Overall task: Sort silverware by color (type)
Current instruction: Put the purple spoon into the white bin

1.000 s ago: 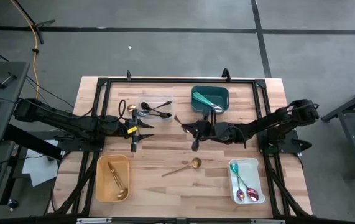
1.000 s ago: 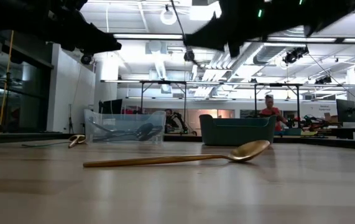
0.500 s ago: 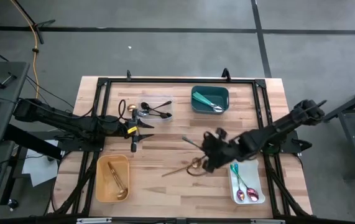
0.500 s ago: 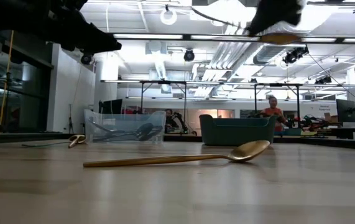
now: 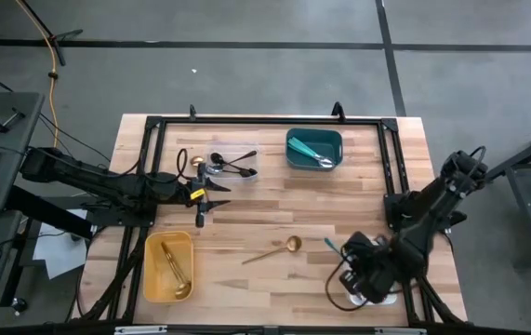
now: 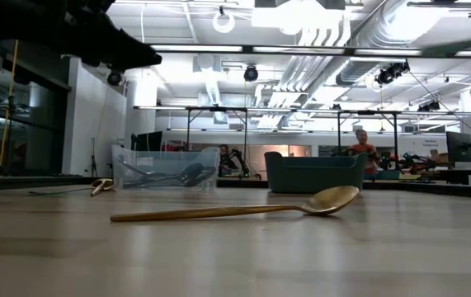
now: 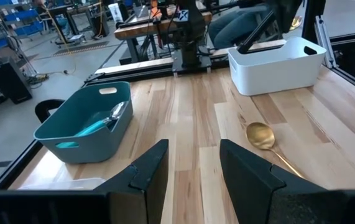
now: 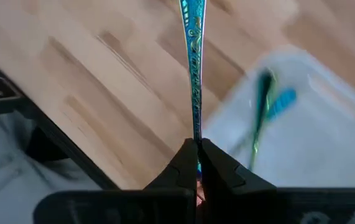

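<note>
Left end effector hangs over desk's left half, btwn clear bin and yellow bin, fingers parted w/ nothing btwn them; looks parked so right arm has room. Yellow bin at near-left corner holds gold pcs; clear bin by far edge holds black ones: each colour has its own box. One gold spoon lies loose mid-desk, nearer the near edge, unsorted; prob. bound for yellow bin. Teal bin, far edge centre, has teal-handled pcs. Right end effector sits over white bin at near-right corner, pinched tight on iridescent utensil, handle sticking fwd, seemingly lined up for drop among like-coloured pcs.
</note>
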Robot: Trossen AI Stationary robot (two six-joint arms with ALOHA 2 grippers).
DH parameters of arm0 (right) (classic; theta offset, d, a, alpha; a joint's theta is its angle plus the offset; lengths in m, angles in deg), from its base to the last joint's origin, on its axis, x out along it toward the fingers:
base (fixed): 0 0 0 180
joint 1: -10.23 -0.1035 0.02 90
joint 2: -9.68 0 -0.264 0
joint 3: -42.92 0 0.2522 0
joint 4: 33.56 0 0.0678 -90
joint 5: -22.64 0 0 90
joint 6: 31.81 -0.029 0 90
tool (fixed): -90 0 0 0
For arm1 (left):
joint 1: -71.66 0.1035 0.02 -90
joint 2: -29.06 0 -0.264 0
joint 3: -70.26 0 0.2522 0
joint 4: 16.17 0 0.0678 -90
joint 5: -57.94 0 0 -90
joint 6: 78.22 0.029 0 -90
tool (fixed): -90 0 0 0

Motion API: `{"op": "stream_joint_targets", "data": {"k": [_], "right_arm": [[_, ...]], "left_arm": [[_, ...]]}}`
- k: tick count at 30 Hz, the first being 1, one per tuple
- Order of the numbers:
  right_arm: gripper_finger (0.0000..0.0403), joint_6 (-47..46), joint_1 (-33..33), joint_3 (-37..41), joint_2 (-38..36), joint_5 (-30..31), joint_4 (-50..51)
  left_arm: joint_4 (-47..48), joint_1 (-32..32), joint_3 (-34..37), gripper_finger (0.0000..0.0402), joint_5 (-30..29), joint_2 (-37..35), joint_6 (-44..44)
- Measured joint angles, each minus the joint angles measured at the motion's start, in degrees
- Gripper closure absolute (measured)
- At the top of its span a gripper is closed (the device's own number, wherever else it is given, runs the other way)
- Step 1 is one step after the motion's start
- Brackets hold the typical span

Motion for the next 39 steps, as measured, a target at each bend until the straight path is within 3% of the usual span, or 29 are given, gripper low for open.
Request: {"op": "stream_joint_targets", "data": {"k": [8, 13, 27, 39], "right_arm": [[0.0403, -18.21, -6.74, 0.04, 1.69, -12.26, 4.72], [0.0403, -21.89, -8.69, 0.07, 3.46, -13.53, 5.93], [0.0403, -16.91, -5.63, 0.09, 9.27, -14.79, 7.32], [0.0400, -14.68, -3.06, 0.11, 9.46, -15.83, 5.83]], "left_arm": [[-0.18, 0.00, -0.01, 0.0266, -0.01, -0.01, 0.00], [-0.13, 0.00, -0.01, 0.0266, -0.01, 0.00, -0.02], [-0.18, -0.01, -0.01, 0.0266, -0.01, 0.01, -0.02], [-0.15, -0.01, -0.01, 0.0266, -0.01, -0.01, -0.02]]}}
